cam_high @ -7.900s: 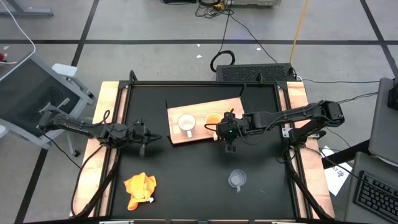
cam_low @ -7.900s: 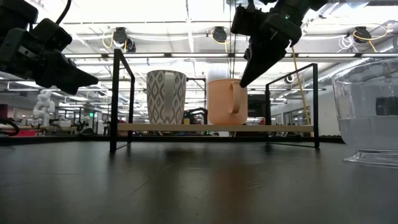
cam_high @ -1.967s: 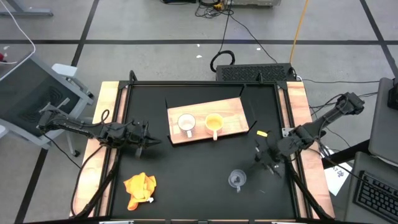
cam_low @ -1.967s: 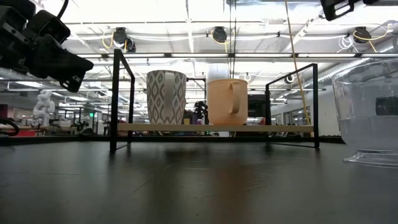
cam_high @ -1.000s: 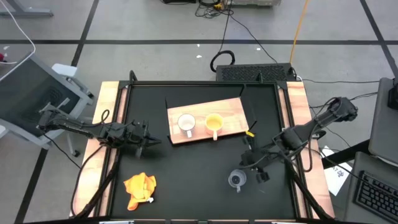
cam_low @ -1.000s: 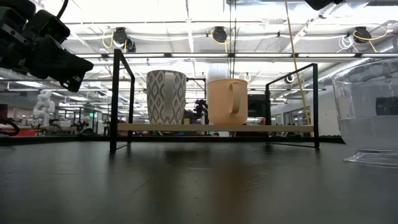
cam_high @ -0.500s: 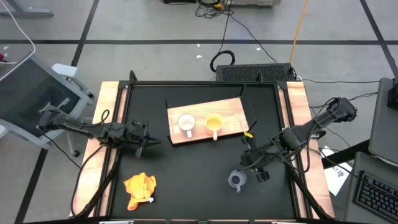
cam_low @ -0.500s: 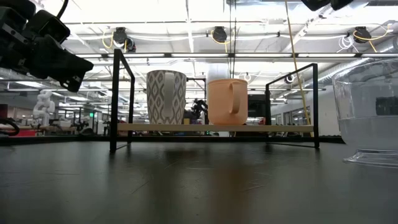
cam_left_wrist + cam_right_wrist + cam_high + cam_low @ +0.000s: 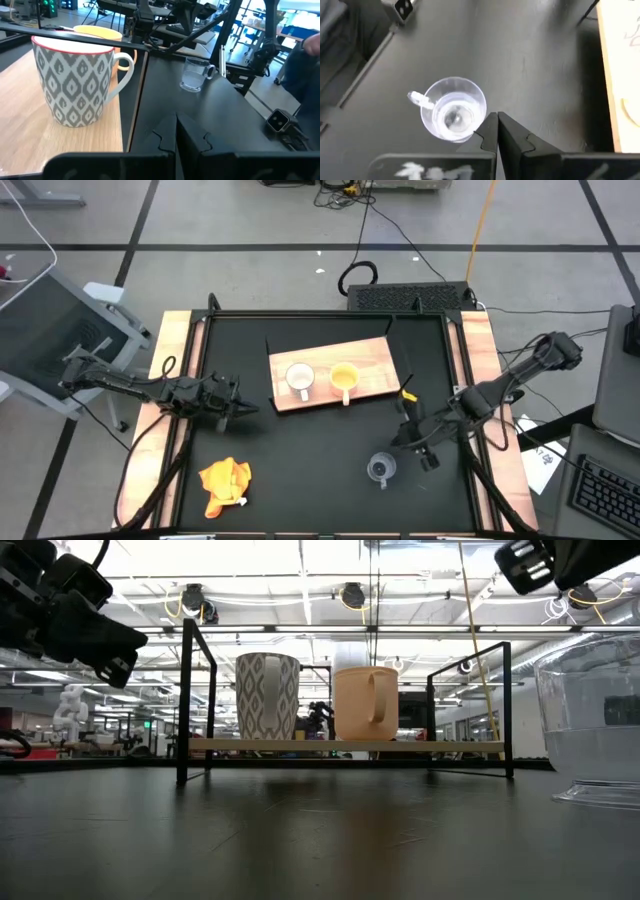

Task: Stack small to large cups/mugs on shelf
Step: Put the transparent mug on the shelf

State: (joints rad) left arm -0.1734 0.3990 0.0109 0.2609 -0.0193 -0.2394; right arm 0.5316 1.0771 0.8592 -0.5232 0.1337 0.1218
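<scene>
With the white cup (image 9: 299, 378) and yellow cup (image 9: 343, 376) already on the shelf (image 9: 375, 368), the right gripper (image 9: 415, 442), fingers pressed together and empty, has swung over beside the glass cup (image 9: 380, 469); the left gripper (image 9: 236, 406) waits closed.

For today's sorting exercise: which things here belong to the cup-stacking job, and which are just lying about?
Job:
- white patterned mug
- yellow-orange mug
- clear glass cup
- light-brown wooden shelf board

Lying about:
- crumpled orange-yellow cloth
</scene>
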